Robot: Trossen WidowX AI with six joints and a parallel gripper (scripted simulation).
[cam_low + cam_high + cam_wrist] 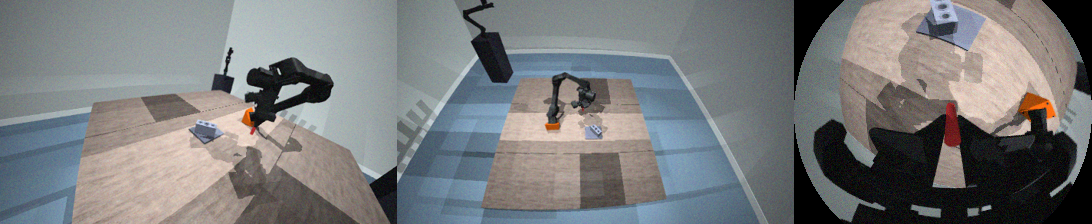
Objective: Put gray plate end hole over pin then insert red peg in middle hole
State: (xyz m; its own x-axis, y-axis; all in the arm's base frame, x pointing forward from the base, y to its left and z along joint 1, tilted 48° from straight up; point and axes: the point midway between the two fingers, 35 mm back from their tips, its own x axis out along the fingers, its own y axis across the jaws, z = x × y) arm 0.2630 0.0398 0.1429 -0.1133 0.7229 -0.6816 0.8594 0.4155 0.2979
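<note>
My gripper (582, 107) (254, 126) (951, 118) is shut on the red peg (582, 110) (252, 131) (952, 120). The peg's lower end sticks out below the fingertips, and it is held above the table, off to one side of the base. The gray plate (595, 130) (205, 129) (937, 16) rests on the blue-gray square base (588, 135) (217, 134) (969, 31), holes facing up, and looks flat. The wrist view cuts off its far end. The pin is too small to make out in any view.
The arm's orange mount (552, 126) (248, 116) (1037, 106) is on the wooden table (527, 172) (126, 172) (869, 45). A black pedestal (493, 57) (223, 82) with another dark arm stands beyond the table. Dark shadows cross the tabletop.
</note>
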